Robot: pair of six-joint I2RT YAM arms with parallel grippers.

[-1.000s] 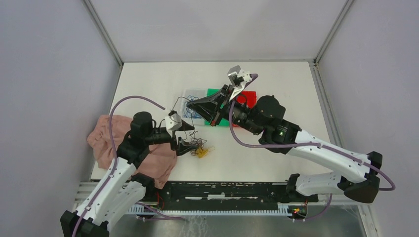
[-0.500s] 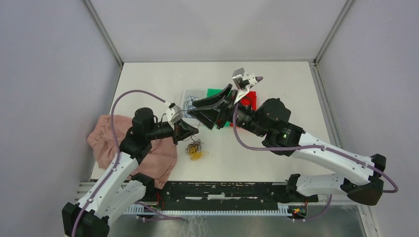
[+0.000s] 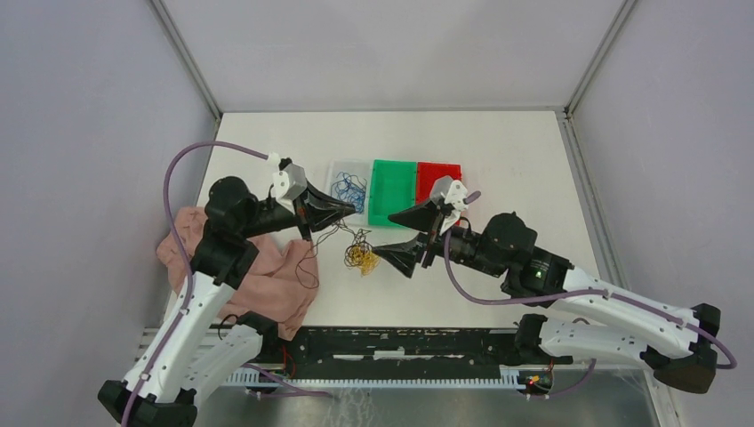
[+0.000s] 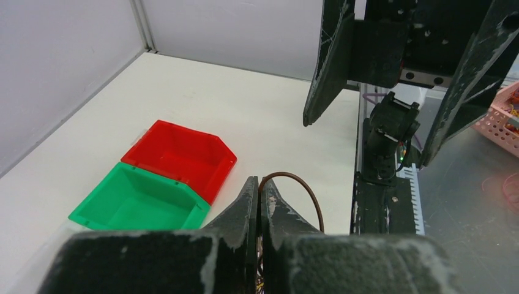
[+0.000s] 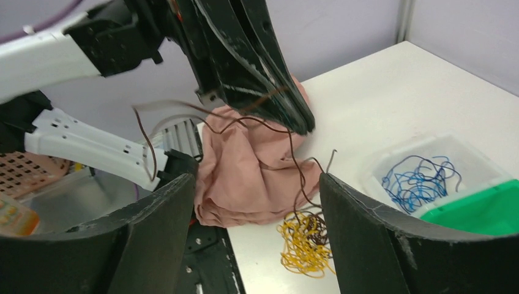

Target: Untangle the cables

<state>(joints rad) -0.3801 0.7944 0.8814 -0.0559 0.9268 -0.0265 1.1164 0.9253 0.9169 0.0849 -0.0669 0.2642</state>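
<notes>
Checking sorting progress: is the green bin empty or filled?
Empty: the green bin shows only its bare floor in the left wrist view.

Bright, even overhead light; soft shadows; wrist views sharp (nearest jaws slightly blurred).

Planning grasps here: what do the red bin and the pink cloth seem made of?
Red bin: likely moulded plastic, smooth with a slight sheen, thin rigid walls. Pink cloth: soft matte fabric, perhaps cotton, crumpled into folds.

Yellow-brown cables [image 3: 359, 257] tangled (blue ones [image 3: 347, 189] apart).
</notes>
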